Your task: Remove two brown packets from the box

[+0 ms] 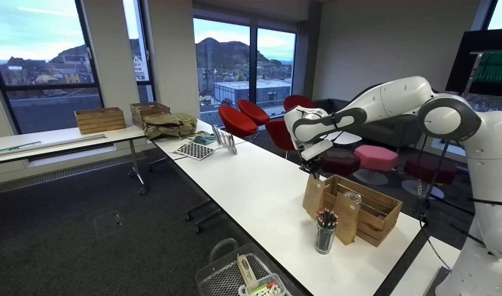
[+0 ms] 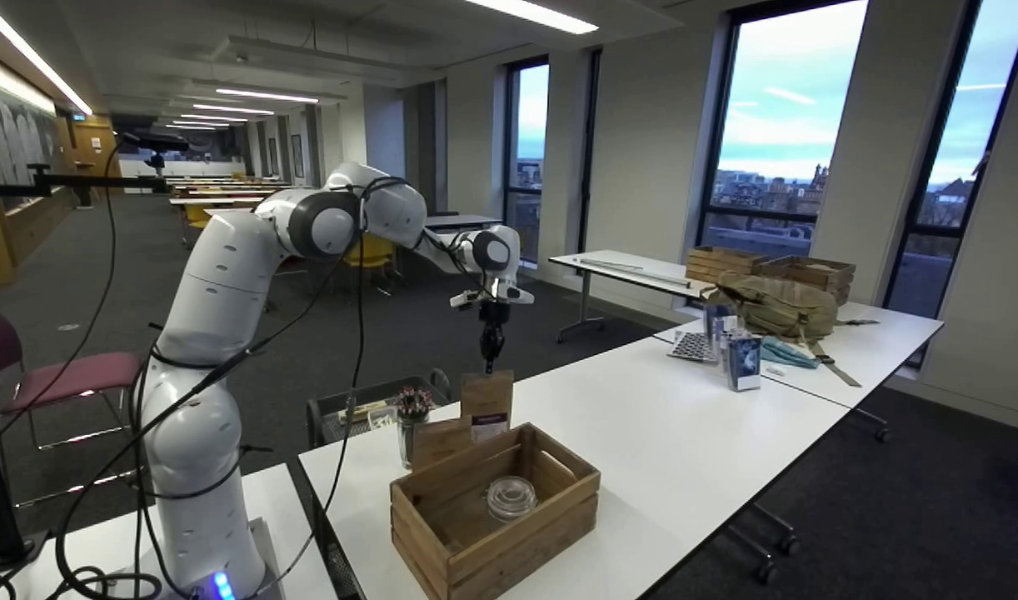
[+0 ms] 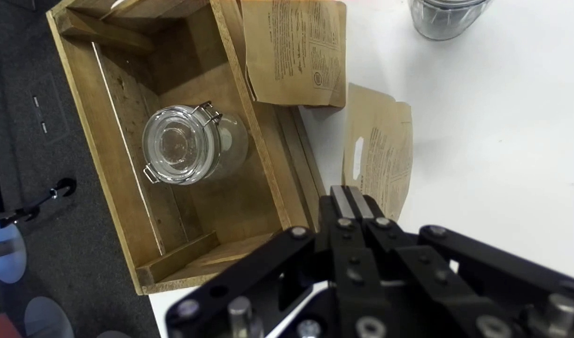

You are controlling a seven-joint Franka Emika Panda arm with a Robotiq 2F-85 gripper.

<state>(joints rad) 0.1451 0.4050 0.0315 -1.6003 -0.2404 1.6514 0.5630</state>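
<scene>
The box is a brown wooden crate (image 1: 376, 228) on the white table, also in the other views (image 2: 521, 542) (image 3: 266, 155). Both tan-brown packets are outside it, by one long side. One brown packet (image 1: 314, 195) (image 2: 494, 400) stands upright near a crate corner. My gripper (image 1: 315, 176) (image 2: 490, 367) is at its top edge, fingers closed together. In the wrist view the packet's edge (image 3: 381, 145) runs into the thin gap between my fingertips (image 3: 347, 188). The second brown packet (image 1: 346, 218) (image 3: 294, 51) leans against the crate's side, partly hidden behind the crate in an exterior view (image 2: 441, 442).
A clip-lid glass jar (image 3: 176, 143) (image 2: 511, 498) sits inside the crate. A glass of pencils (image 1: 325, 238) stands close to the second packet. A mesh basket (image 1: 201, 271) is beside the table edge. Picture cards (image 1: 228, 142) and a backpack (image 1: 173, 125) are at the far end.
</scene>
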